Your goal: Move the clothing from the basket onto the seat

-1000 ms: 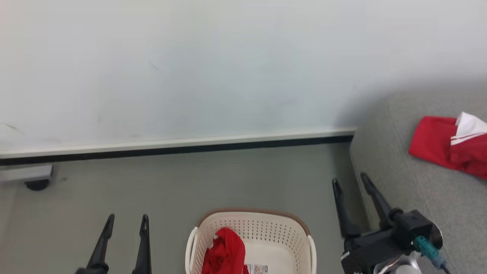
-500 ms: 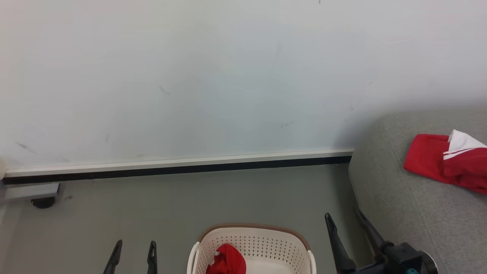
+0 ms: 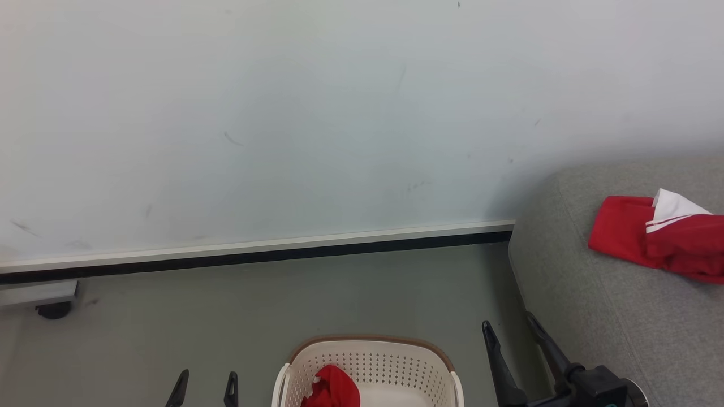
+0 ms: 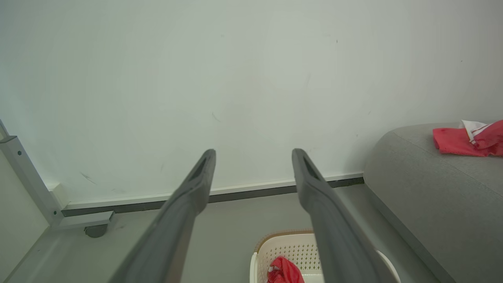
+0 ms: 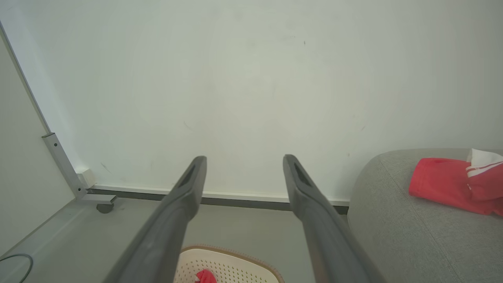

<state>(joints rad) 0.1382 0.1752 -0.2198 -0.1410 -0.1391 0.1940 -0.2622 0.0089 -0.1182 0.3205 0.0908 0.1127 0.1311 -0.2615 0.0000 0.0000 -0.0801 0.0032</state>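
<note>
Left end effector [image 3: 207,374] and right end effector [image 3: 509,321], fingers spread wide and empty, flank the cream perforated plastic basket [image 3: 367,353] containing a crumpled red garment [image 3: 334,389]. A red white-striped garment [image 3: 650,240] lies on the light-grey fabric seat [image 3: 594,322], near its wall-side edge.

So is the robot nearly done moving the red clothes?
About halfway. Done: one red garment lies on the grey seat. In hand: nothing; the left claw and right claw are both open and empty. Left: another red garment sits in the basket, waiting to be picked up.
</note>
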